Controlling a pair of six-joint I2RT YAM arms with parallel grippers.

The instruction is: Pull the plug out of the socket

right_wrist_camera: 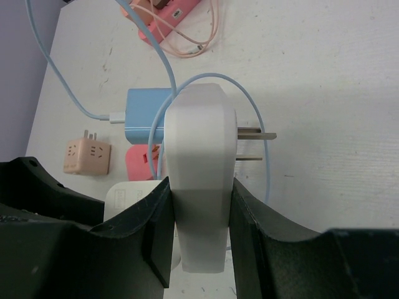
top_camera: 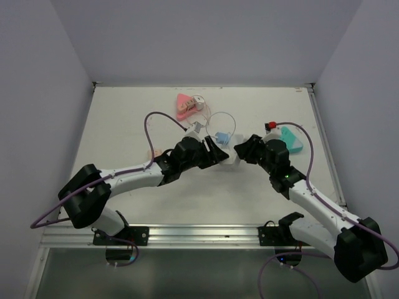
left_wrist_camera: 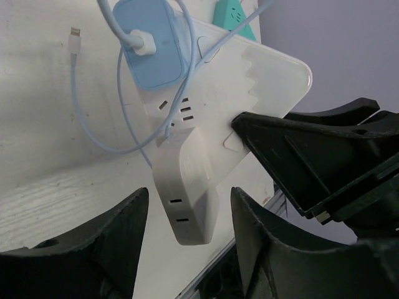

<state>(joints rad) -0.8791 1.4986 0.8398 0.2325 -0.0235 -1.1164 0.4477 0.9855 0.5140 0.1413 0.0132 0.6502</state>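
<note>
My right gripper (right_wrist_camera: 199,187) is shut on a white socket block (right_wrist_camera: 199,156), which it holds edge-on above the table, its metal prongs (right_wrist_camera: 255,134) pointing right. A blue plug (left_wrist_camera: 153,43) with a pale blue cable sits in the socket's face (left_wrist_camera: 268,75). Lower on that face a white plug (left_wrist_camera: 190,187) sticks out. My left gripper (left_wrist_camera: 189,192) is open around this white plug, with a gap on each side. In the top view both grippers (top_camera: 215,152) (top_camera: 240,152) meet at the socket (top_camera: 232,156) mid-table.
A pink socket (top_camera: 184,106) with a cable lies at the back, a teal one (top_camera: 292,140) at the right. A peach adapter (right_wrist_camera: 87,156) and a red one (right_wrist_camera: 140,163) lie on the table below the socket. The cable's loose end (left_wrist_camera: 75,34) rests on the table.
</note>
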